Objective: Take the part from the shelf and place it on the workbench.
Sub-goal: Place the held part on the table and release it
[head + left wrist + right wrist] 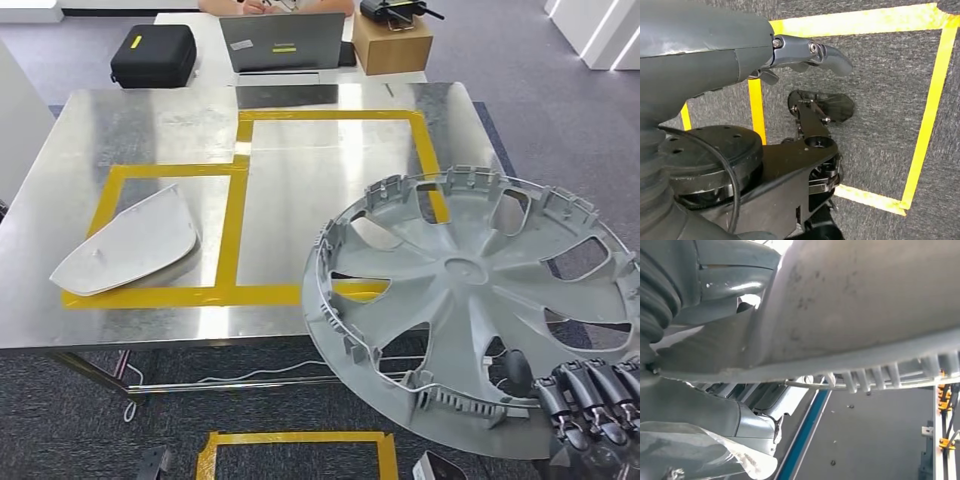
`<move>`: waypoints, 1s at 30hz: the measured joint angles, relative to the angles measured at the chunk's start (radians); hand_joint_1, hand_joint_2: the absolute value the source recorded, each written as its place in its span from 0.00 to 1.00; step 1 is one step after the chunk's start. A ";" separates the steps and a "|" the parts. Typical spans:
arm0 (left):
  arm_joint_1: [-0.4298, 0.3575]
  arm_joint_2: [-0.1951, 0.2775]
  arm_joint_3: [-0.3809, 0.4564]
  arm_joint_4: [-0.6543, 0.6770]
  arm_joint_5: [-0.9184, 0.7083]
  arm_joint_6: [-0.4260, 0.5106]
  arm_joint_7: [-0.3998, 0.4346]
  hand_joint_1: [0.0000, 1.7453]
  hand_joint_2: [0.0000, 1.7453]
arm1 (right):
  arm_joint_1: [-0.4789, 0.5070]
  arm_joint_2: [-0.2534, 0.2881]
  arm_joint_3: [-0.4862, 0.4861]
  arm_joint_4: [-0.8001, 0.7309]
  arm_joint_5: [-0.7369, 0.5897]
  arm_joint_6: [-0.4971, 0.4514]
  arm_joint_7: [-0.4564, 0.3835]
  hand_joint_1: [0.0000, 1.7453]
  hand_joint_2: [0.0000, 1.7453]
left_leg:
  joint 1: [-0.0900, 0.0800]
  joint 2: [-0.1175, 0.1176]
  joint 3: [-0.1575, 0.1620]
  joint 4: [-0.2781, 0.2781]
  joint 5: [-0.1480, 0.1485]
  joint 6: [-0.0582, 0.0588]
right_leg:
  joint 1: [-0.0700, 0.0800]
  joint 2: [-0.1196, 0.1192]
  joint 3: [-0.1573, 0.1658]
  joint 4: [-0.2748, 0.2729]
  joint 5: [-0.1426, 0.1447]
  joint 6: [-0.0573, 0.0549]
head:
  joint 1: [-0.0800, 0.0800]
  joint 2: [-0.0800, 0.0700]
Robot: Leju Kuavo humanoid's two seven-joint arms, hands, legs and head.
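- We hold the grey wheel cover (475, 300) in our right hand (592, 400); the dark fingers (581, 385) curl over its near rim at the lower right of the head view.
- The wheel cover is tilted, its ribbed inner side faces up, and its far part hangs over the near right corner of the bench (302, 150). We cannot tell if it touches the bench.
- In the right wrist view the rim of the wheel cover (866, 315) passes close over our right hand (708, 410), with the small clips along its edge.
- Our left hand (753, 55) hangs over the grey carpet (881, 115). Its fingers (828, 55) are stretched out and hold nothing.
- Yellow tape (930, 100) marks a square on the carpet under the left hand.
- On the bench, yellow tape (238, 200) makes two frames. A flat white part (128, 245) lies in the left frame, well apart from the wheel cover.
- Behind the bench we see a laptop (283, 45), a black case (155, 55) and a cardboard box (392, 45).
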 joint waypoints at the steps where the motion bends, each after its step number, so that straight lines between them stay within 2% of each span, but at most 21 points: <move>1: 0.000 0.000 0.000 0.000 0.000 0.000 0.000 0.00 1.00 | 0.000 0.000 0.000 0.000 0.000 0.000 0.000 1.00 1.00 | 0.000 0.000 0.002 0.000 -0.002 0.000 | 0.000 0.000 0.002 -0.013 0.021 0.000 | 0.000 0.000; 3: 0.001 0.000 0.000 0.000 0.000 0.000 0.000 0.00 1.00 | 0.000 0.000 -0.001 0.001 0.000 0.000 0.000 1.00 1.00 | 0.000 -0.002 0.011 0.001 -0.009 -0.004 | 0.000 -0.003 0.054 -0.133 0.095 -0.005 | 0.000 0.000; 4: 0.001 -0.001 0.000 0.000 0.000 0.000 0.000 0.00 1.00 | 0.000 0.000 -0.001 0.001 0.000 0.000 -0.001 1.00 1.00 | -0.003 -0.003 0.014 0.003 -0.013 -0.008 | 0.002 -0.004 0.087 -0.197 0.122 -0.008 | 0.000 0.000; 5: 0.000 -0.001 0.000 0.000 0.000 0.000 0.000 0.00 1.00 | -0.001 0.000 -0.001 0.001 0.000 0.000 -0.001 1.00 1.00 | -0.005 -0.003 0.016 0.006 -0.017 -0.012 | 0.003 -0.006 0.113 -0.243 0.137 -0.011 | 0.000 0.000; 7: 0.000 -0.001 0.000 0.000 0.000 0.000 0.000 0.00 1.00 | -0.001 0.000 -0.001 0.001 0.000 0.000 -0.002 1.00 1.00 | -0.009 -0.003 0.016 0.011 -0.021 -0.016 | 0.005 -0.007 0.132 -0.270 0.136 -0.013 | 0.000 0.000; 10: 0.000 -0.001 0.000 0.000 0.000 0.000 0.000 0.00 1.00 | -0.001 0.000 -0.001 0.001 0.000 0.000 -0.002 1.00 1.00 | -0.009 -0.003 0.015 0.011 -0.021 -0.017 | 0.005 -0.007 0.132 -0.270 0.135 -0.015 | -0.001 0.000; 11: 0.000 -0.001 0.000 0.000 0.000 0.000 0.000 0.00 1.00 | -0.001 0.000 -0.001 0.001 0.000 0.000 -0.003 1.00 1.00 | -0.008 -0.003 0.014 0.010 -0.020 -0.018 | 0.006 -0.006 0.131 -0.271 0.133 -0.017 | -0.001 0.000; 12: -0.001 -0.001 0.000 0.000 -0.001 -0.001 0.000 0.00 1.00 | 0.000 0.000 -0.003 0.001 0.000 0.000 -0.006 1.00 1.00 | -0.007 -0.002 0.005 0.033 -0.034 -0.026 | 0.004 -0.006 0.134 -0.275 0.132 -0.025 | -0.004 0.000; 13: -0.001 0.000 0.000 0.000 -0.001 -0.002 -0.001 0.00 1.00 | 0.001 0.000 -0.006 0.001 0.000 0.000 -0.008 1.00 1.00 | -0.004 -0.002 -0.018 0.083 -0.060 -0.034 | 0.002 -0.007 0.138 -0.278 0.129 -0.034 | -0.007 0.000; 15: 0.000 0.000 0.000 0.000 -0.005 -0.003 -0.001 0.00 1.00 | 0.002 0.000 -0.011 0.002 0.000 0.000 -0.009 1.00 1.00 | 0.002 -0.001 -0.087 0.227 -0.123 -0.051 | -0.003 -0.008 0.150 -0.286 0.126 -0.048 | -0.012 0.000; 16: 0.001 0.000 0.000 0.000 -0.006 -0.002 -0.001 0.00 1.00 | 0.003 -0.001 -0.011 0.003 0.001 0.000 0.001 1.00 1.00 | 0.004 -0.001 -0.115 0.276 -0.132 -0.054 | -0.003 -0.007 0.154 -0.285 0.123 -0.049 | -0.012 0.000; 17: 0.002 0.001 0.000 0.000 -0.008 -0.001 -0.001 0.00 1.00 | 0.005 -0.003 -0.012 0.006 0.001 0.000 0.017 1.00 1.00 | 0.006 -0.001 -0.124 0.283 -0.117 -0.055 | -0.003 -0.006 0.157 -0.285 0.120 -0.049 | -0.012 0.000; 18: 0.002 0.001 0.000 0.000 -0.010 0.000 -0.001 0.00 1.00 | 0.008 -0.007 -0.012 0.010 0.001 0.000 0.034 1.00 1.00 | 0.007 -0.001 -0.115 0.251 -0.084 -0.054 | -0.003 -0.005 0.162 -0.285 0.118 -0.048 | -0.012 0.000; 20: 0.001 0.003 0.002 0.000 -0.016 0.002 -0.001 0.00 1.00 | 0.010 -0.014 -0.011 0.018 0.001 0.000 0.056 1.00 1.00 | 0.008 -0.001 -0.065 0.128 -0.008 -0.050 | -0.003 -0.003 0.169 -0.284 0.110 -0.043 | -0.012 0.000; 21: 0.001 0.003 0.005 0.000 -0.022 0.001 -0.001 0.00 1.00 | 0.009 -0.014 -0.009 0.026 0.001 0.000 0.063 1.00 1.00 | 0.007 -0.002 -0.042 0.073 0.010 -0.047 | -0.001 -0.001 0.171 -0.283 0.106 -0.037 | -0.011 0.000; 22: 0.000 0.004 0.010 0.000 -0.030 -0.002 -0.001 0.00 1.00 | 0.008 -0.014 -0.006 0.035 0.001 0.000 0.072 1.00 1.00 | 0.007 -0.002 -0.029 0.038 0.017 -0.045 | 0.000 0.000 0.170 -0.281 0.103 -0.032 | -0.011 0.000; 24: 0.000 0.004 0.020 0.000 -0.041 -0.009 -0.001 0.00 1.00 | 0.006 -0.014 0.004 0.062 0.001 0.000 0.102 1.00 1.00 | 0.006 -0.004 -0.024 0.017 0.011 -0.045 | 0.003 0.002 0.169 -0.279 0.101 -0.030 | -0.010 0.000; 26: 0.001 0.006 0.026 0.000 -0.046 -0.012 -0.003 0.00 1.00 | 0.004 -0.019 0.016 0.097 0.001 0.000 0.153 1.00 1.00 | 0.005 -0.006 -0.025 0.018 0.011 -0.044 | 0.002 -0.001 0.171 -0.284 0.102 -0.035 | -0.009 0.000; 30: 0.000 0.010 0.037 0.000 -0.056 -0.013 -0.014 0.00 1.00 | -0.007 -0.046 0.044 0.182 0.001 0.000 0.315 1.00 1.00 | 0.002 -0.007 -0.025 0.018 0.009 -0.037 | 0.000 -0.003 0.176 -0.294 0.105 -0.030 | -0.008 0.000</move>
